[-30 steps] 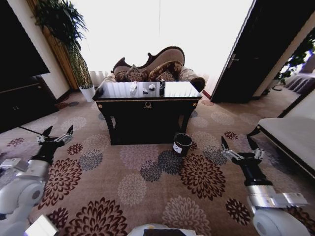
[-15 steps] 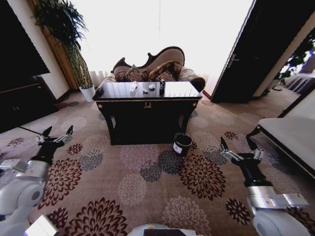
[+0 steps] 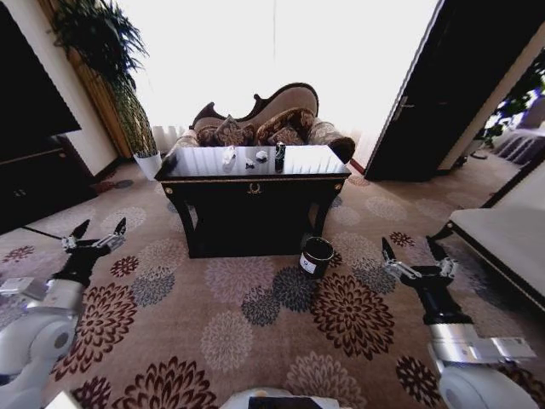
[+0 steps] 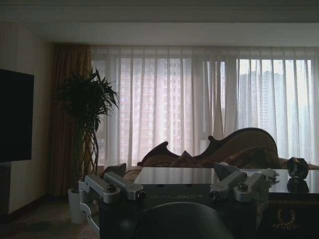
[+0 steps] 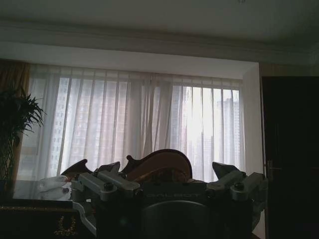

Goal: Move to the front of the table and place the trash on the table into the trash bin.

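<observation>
Table (image 3: 255, 175) nearer now; glossy dk top.

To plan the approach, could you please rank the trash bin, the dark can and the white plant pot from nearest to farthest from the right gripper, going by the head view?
From the right gripper:
1. Trash bin, on the carpet by the table's front right leg.
2. Dark can, on the tabletop, near the middle.
3. White plant pot, on the floor beyond the table's far left corner.

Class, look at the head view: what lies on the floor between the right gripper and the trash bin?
Just bare patterned carpet lies between the right gripper and the trash bin, seen in the head view.
</observation>
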Motion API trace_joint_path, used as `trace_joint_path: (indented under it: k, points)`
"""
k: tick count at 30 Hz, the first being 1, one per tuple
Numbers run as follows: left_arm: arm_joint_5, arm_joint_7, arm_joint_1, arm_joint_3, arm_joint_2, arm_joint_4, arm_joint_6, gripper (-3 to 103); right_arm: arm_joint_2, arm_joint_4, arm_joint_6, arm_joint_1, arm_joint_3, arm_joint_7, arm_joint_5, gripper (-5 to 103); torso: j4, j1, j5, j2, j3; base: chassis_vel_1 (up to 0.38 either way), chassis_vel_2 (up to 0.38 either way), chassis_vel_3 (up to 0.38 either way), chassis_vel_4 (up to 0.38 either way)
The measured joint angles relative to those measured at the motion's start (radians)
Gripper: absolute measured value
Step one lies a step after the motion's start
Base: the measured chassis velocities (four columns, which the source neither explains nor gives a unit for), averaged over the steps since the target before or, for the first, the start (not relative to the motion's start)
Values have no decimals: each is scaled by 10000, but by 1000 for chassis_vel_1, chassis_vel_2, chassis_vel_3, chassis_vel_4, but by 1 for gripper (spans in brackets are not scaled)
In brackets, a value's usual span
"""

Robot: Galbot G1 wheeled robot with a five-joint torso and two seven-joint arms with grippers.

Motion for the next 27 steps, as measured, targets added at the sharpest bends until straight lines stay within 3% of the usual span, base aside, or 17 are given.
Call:
trace_joint_path:
  k: [22,27]
  points:
    - [-13,28,139,-94,-50,22,-96,99,56,-107,-2,7,-49,82,-76,100,-5,-4,-4,0,-2,-228,224,224,-221]
    - [-12,30,135,-96,-50,31,-100,99,51,-164,-14,21,-66,121,-103,100,5,-2,3,-1,-1,-200,222,235,-190]
